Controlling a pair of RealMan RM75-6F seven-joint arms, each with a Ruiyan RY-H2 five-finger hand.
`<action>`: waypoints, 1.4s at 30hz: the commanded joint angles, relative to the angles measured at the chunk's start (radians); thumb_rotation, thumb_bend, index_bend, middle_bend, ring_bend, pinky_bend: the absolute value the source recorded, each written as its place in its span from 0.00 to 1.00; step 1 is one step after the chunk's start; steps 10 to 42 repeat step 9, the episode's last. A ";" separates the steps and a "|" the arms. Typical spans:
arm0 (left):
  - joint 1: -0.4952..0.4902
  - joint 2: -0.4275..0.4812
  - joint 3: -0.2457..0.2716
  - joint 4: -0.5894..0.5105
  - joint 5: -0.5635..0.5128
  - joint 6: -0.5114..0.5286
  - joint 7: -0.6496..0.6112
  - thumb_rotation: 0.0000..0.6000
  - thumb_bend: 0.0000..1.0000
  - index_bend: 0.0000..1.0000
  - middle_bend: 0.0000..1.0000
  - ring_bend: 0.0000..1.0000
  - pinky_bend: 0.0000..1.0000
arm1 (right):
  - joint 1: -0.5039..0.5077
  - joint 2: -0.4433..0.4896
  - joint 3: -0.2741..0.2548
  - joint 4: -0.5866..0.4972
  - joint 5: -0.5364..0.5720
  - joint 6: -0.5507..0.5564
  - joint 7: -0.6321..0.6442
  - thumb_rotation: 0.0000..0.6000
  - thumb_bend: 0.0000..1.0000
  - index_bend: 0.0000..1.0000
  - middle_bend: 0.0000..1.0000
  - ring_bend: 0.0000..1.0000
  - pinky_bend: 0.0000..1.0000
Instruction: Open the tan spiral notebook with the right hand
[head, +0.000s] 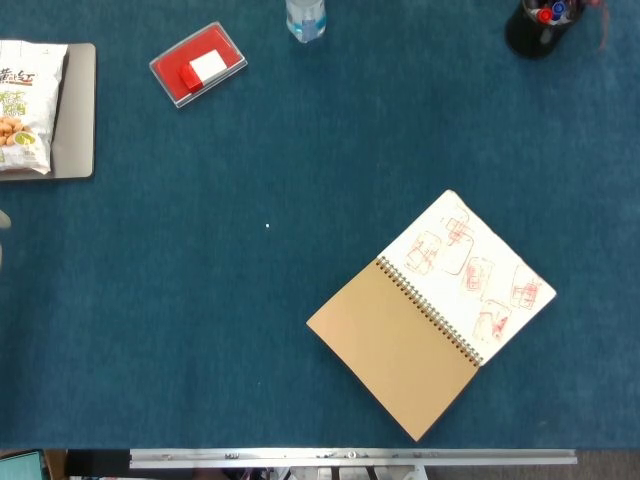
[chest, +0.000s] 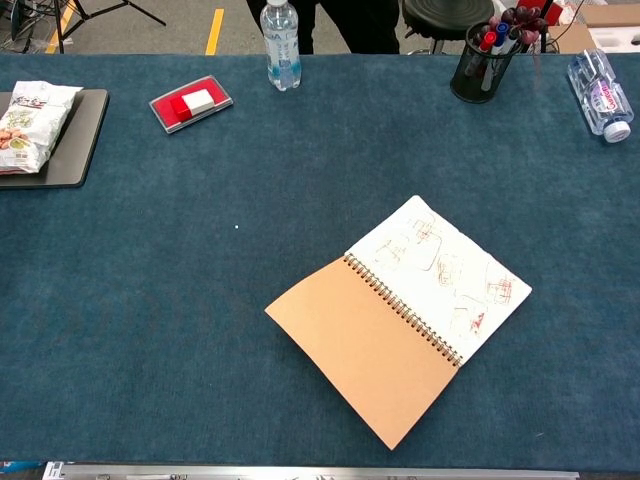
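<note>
The tan spiral notebook (head: 432, 312) lies open and flat on the blue table, right of centre and turned at an angle. Its tan cover (head: 392, 350) is folded out to the lower left of the spiral. A white page with red sketches (head: 470, 272) faces up on the upper right. The chest view shows the same notebook (chest: 400, 325) with the sketched page (chest: 445, 272) exposed. Only the left hand's fingertips show, at the head view's left edge, and nothing touches the notebook.
A red flat box (head: 198, 65) and a water bottle (chest: 280, 45) stand at the back. At back right are a black pen cup (chest: 478, 62) and a lying bottle (chest: 598, 92). A snack bag on a grey tray (head: 78, 110) sits far left. The left hand's pale blurred fingertips touch the head view's left edge.
</note>
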 joint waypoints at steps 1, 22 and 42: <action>-0.002 -0.004 -0.002 0.006 -0.002 0.000 -0.001 1.00 0.43 0.44 0.35 0.26 0.45 | -0.010 0.011 0.019 0.008 0.010 -0.005 0.025 1.00 0.00 0.01 0.14 0.00 0.11; 0.001 -0.005 -0.003 0.019 -0.017 0.000 -0.008 1.00 0.43 0.44 0.35 0.26 0.45 | -0.010 0.027 0.044 0.009 0.017 -0.044 0.075 1.00 0.00 0.01 0.14 0.00 0.11; 0.001 -0.005 -0.003 0.019 -0.017 0.000 -0.008 1.00 0.43 0.44 0.35 0.26 0.45 | -0.010 0.027 0.044 0.009 0.017 -0.044 0.075 1.00 0.00 0.01 0.14 0.00 0.11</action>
